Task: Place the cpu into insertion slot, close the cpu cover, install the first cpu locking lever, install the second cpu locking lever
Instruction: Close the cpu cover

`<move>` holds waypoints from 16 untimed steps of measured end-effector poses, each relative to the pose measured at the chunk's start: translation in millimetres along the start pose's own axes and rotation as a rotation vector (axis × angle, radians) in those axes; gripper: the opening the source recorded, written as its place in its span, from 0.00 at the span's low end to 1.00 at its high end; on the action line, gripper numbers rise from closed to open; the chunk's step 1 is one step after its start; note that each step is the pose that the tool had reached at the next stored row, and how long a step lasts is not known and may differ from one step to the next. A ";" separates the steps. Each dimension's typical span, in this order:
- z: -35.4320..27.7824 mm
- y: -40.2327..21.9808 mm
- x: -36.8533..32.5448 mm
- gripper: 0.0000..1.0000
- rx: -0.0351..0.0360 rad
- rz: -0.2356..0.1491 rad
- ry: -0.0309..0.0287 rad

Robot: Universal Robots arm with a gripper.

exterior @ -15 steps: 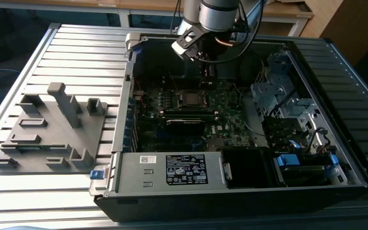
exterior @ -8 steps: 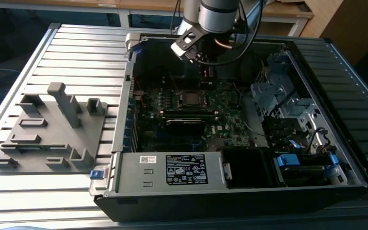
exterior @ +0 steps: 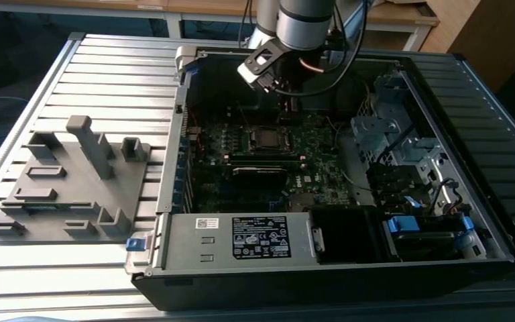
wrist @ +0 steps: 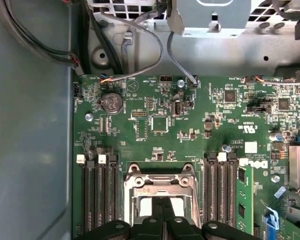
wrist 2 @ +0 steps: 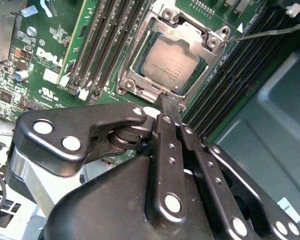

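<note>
At the middle of the board, cpu is seated under the lowered cover; hand is closed, empty, at its edge. Thin lever could be slipped off, leaving cover unlatched.

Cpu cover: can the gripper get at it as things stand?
Likely yes. The gripper hangs just above the cpu cover, its tip near the frame's edge, with nothing between them. The memory slots on either side lie low and leave the way free.
</note>
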State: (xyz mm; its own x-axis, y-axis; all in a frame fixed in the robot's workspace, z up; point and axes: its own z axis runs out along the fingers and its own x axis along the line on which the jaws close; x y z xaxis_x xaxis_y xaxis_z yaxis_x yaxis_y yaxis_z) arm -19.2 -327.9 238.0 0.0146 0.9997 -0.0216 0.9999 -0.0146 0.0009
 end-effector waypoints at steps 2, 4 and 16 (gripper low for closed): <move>0.2 -1.6 -0.9 0.10 -0.0002 0.000 0.0001; 0.2 -2.6 -1.4 0.10 -0.0003 0.000 0.0006; 0.3 -10.0 -2.7 0.10 -0.0003 0.000 0.0177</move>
State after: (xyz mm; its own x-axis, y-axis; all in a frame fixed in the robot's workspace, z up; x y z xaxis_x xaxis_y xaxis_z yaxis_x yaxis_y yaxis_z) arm -29.2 -330.5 237.7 0.0144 0.9999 -0.0039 0.9999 -0.0144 0.0012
